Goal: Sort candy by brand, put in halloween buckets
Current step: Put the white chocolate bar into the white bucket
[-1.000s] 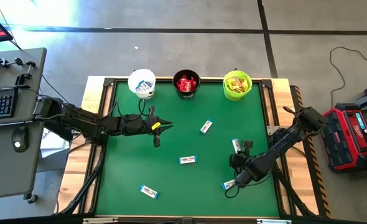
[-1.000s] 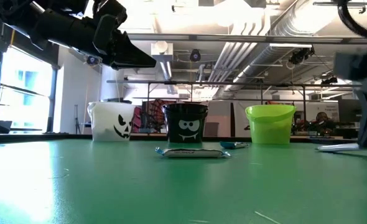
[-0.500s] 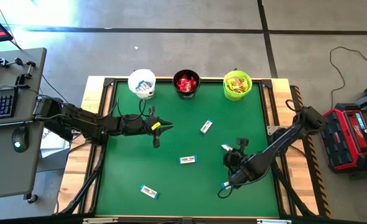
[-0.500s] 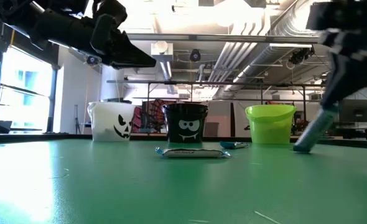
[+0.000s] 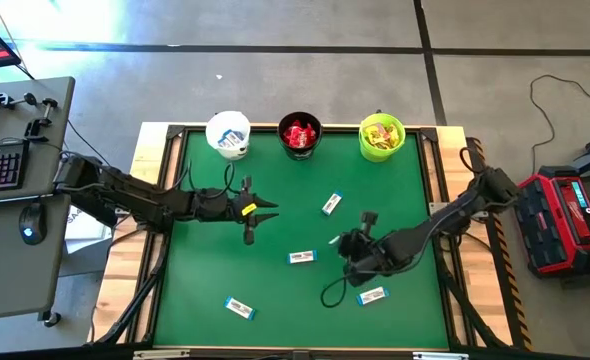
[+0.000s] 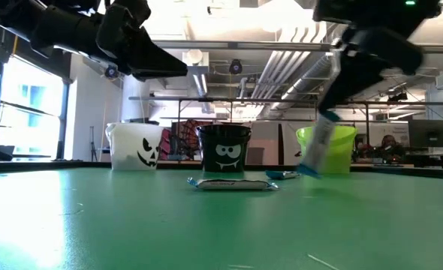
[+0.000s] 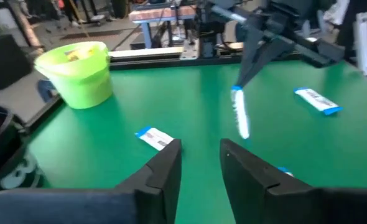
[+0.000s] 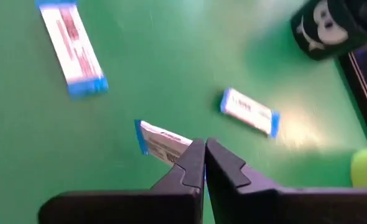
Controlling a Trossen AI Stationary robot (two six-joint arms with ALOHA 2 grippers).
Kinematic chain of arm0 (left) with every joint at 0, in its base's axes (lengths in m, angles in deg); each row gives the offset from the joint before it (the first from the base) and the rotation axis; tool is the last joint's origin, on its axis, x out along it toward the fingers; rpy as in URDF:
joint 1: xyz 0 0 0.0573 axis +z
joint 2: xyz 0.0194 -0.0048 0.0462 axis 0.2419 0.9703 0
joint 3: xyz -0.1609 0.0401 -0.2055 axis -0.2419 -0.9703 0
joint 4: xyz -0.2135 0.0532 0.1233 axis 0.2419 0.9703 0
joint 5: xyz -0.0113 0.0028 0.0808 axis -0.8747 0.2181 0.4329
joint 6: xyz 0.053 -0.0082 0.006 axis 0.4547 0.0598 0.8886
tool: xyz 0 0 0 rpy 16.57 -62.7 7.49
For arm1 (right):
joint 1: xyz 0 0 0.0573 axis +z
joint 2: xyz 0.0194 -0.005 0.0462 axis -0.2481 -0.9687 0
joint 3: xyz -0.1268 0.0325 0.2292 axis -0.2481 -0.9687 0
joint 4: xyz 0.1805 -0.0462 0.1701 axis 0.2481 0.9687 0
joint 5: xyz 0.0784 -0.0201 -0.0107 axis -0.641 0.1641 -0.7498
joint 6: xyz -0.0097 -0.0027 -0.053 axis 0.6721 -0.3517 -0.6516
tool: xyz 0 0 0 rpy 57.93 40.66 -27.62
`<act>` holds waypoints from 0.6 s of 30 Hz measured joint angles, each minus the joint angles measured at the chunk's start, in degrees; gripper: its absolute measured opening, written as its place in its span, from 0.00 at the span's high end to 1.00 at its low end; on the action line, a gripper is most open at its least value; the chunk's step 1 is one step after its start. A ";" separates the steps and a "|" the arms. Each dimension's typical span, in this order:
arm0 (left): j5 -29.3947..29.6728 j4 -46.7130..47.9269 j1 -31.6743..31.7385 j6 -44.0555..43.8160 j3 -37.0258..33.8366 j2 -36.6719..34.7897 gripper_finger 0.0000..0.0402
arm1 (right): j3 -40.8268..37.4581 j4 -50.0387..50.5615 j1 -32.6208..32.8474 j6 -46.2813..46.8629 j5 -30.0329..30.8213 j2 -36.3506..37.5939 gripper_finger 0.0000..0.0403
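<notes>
Green felt-topped table (image 5: 205, 290) with a black frame carries both dark arms. Three small round plastic pails stand in a row along the far edge: white pail (image 5: 228, 133) with white-and-blue bars inside, black pail (image 5: 299, 135) with red packets, lime green pail (image 5: 382, 137) with yellow-and-pink packets.

Left gripper (image 5: 272, 207) hangs above the table's left half, near the white pail; its fingers stand slightly apart, nothing between them in the left wrist view.

Right gripper (image 5: 339, 240) sits over the table's middle right, fingers pinched together on one end of a narrow white-and-blue bar (image 6: 317, 146), which hangs tilted, clear of the felt in the low view.

Loose narrow white-and-blue bars flat on the felt: one near the centre below the black pail (image 5: 331, 204), one mid-table (image 5: 301, 258), one just beside the right arm (image 5: 372, 295), one toward the near left corner (image 5: 239, 308).
</notes>
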 joint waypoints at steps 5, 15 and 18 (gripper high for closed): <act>-1.72 -0.21 -1.06 -2.54 0.02 0.89 0.66 | 0.00 -9.77 -2.71 -7.40 1.81 0.00 1.00; -4.76 -0.07 -1.98 -8.80 7.40 10.95 0.55 | 0.00 -21.95 -5.73 -17.68 2.41 0.00 1.00; -4.70 0.07 -2.37 -8.94 11.24 15.12 0.53 | 0.00 -23.44 -5.96 -18.84 2.62 0.00 1.00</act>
